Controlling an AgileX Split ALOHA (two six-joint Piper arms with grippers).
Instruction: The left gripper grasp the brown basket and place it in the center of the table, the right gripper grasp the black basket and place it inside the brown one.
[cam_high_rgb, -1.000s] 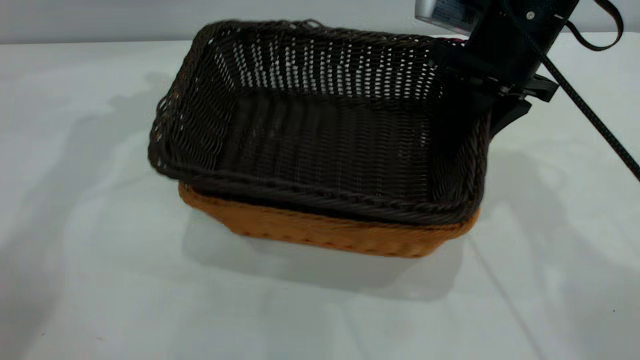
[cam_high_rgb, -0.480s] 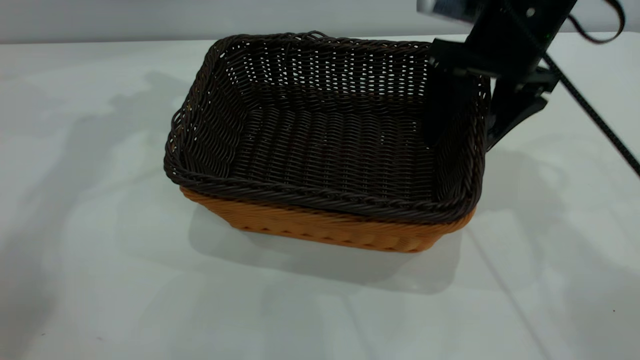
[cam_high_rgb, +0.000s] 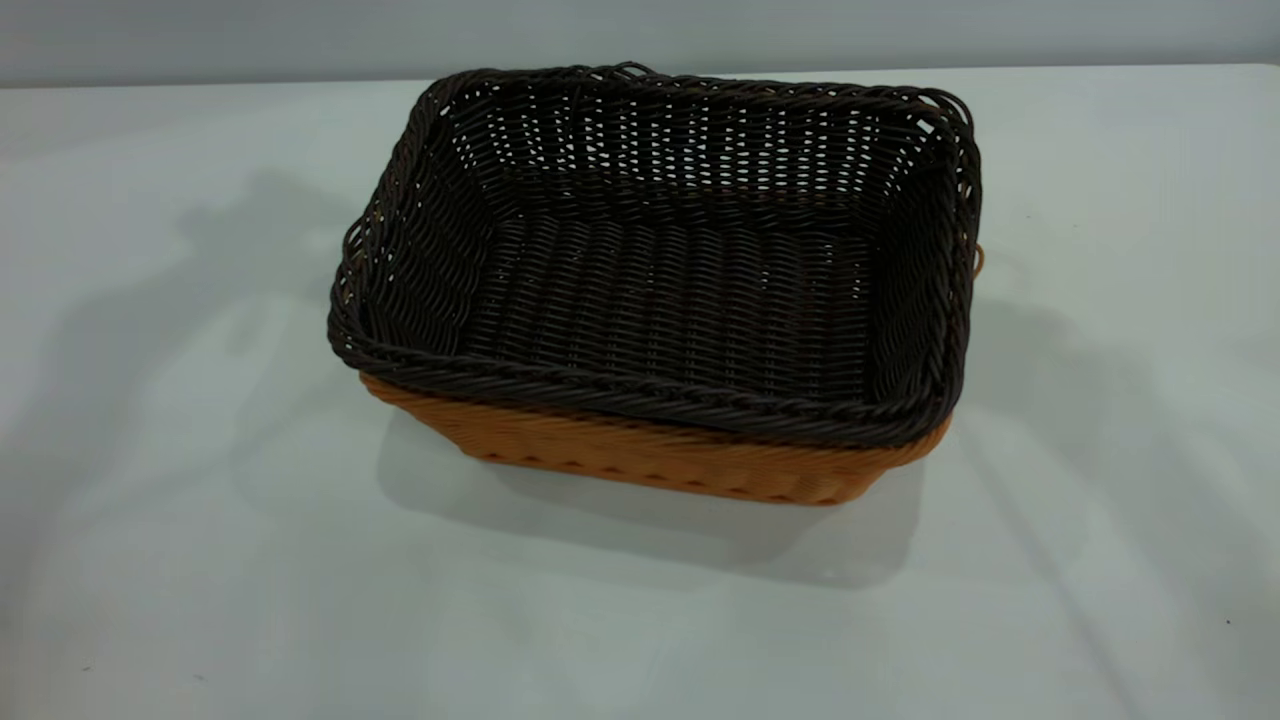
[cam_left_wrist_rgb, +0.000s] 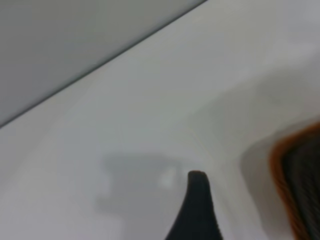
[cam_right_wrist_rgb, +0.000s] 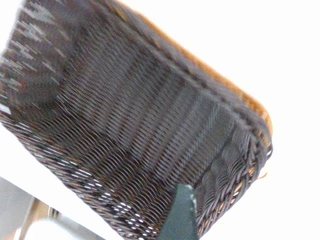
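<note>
black basket (cam_high_rgb: 660, 290) sits inside brown basket (cam_high_rgb: 650, 455) | both rest mid tabletop (cam_high_rgb: 200, 550) | left hand (cam_left_wrist_rgb: 197, 210): grip cannot be told | right hand (cam_right_wrist_rgb: 181, 215): above the black basket, grip cannot be told

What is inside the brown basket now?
The black basket sits nested inside the brown basket; only the brown one's front wall shows. Its floor is covered. Nothing lies in the black basket.

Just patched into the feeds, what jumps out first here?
The black basket sits nested inside the brown basket, whose orange-tan wall shows only below the dark rim, mid-table. No arm shows in the exterior view. The right wrist view looks down into the dark weave; the left shows mostly bare table, the baskets at its edge.
</note>
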